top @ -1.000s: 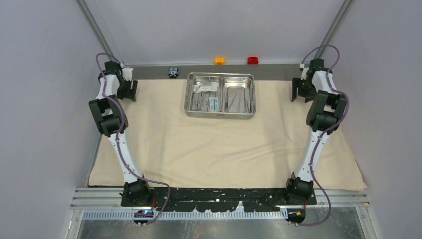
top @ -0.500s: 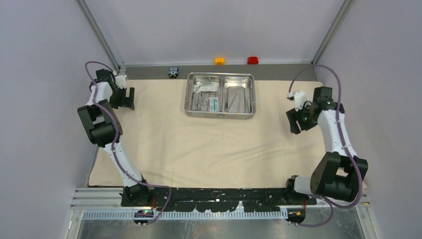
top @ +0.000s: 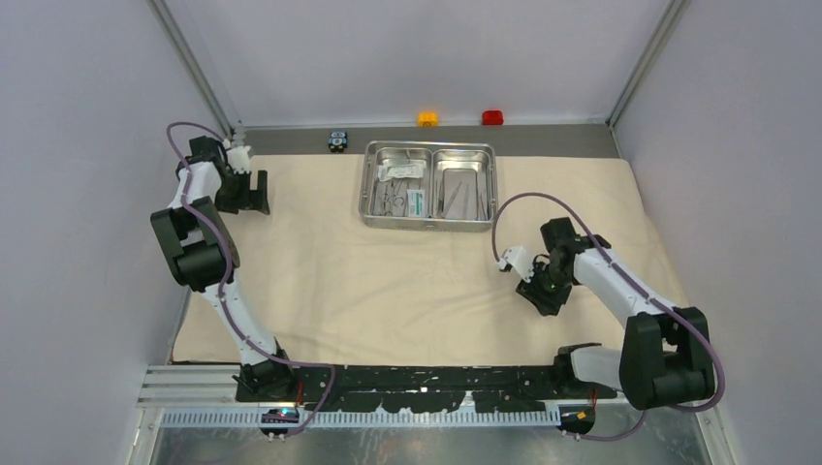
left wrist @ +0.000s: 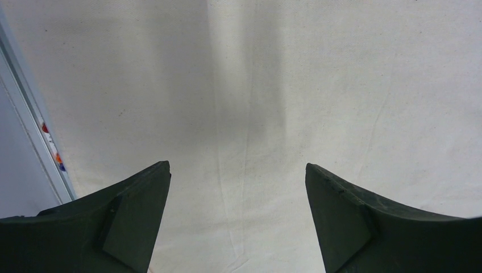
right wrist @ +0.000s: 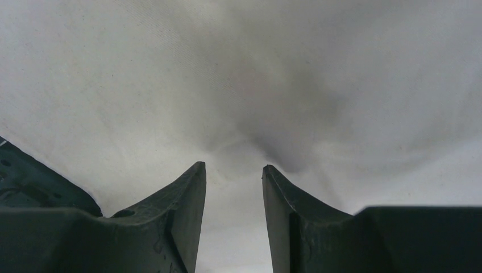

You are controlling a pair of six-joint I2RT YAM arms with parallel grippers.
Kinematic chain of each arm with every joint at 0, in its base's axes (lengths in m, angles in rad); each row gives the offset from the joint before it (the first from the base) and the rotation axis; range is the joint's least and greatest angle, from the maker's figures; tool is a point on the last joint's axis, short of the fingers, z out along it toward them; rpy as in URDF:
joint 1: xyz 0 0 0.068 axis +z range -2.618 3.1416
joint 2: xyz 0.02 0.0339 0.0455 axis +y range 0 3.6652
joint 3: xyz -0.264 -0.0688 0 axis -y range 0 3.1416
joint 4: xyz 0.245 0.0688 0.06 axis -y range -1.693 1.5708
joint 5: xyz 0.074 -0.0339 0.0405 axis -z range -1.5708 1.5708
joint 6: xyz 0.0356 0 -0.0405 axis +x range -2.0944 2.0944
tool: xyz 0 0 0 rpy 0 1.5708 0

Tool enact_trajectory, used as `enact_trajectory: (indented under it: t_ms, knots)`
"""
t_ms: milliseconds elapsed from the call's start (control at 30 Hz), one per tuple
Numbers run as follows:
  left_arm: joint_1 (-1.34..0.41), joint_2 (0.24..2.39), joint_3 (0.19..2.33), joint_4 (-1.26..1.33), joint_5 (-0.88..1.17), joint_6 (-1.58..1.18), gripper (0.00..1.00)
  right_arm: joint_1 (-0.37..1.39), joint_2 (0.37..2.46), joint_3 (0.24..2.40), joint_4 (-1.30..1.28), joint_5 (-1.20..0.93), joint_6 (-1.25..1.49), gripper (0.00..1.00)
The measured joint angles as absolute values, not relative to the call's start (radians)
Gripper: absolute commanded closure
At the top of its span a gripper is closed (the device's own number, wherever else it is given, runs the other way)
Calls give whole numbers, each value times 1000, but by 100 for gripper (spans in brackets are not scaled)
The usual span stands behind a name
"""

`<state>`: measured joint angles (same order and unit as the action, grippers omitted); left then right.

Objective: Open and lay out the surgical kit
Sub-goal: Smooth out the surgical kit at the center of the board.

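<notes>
Centrally on the far part of the spread beige cloth wrap sits the steel tray. Its left compartment holds ring-handled instruments and a white-and-green packet; its right holds thin straight tools. The left gripper hangs over the cloth's far-left corner, jaws wide apart and empty. The right gripper is low over the cloth, fingers narrowly parted; whether they pinch it cannot be told.

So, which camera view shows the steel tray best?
The top external view: the steel tray is seen whole, both compartments with instruments inside, at the far side of the beige cloth. The wrist views show mostly cloth beyond the left fingers and right fingers, never the tray.
</notes>
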<state>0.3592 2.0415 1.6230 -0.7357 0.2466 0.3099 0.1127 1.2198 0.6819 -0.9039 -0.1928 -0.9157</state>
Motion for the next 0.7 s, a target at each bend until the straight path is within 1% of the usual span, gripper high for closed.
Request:
enact_trajectory:
  t_ms: [267,700]
  knots:
    - [350,2024,1621,-756,233,311,9,262,1317,643,-904,-78,-990,55]
    - [312,2023,1674,-812,142,326,9,514,1464,670,-955,155,-1058,58]
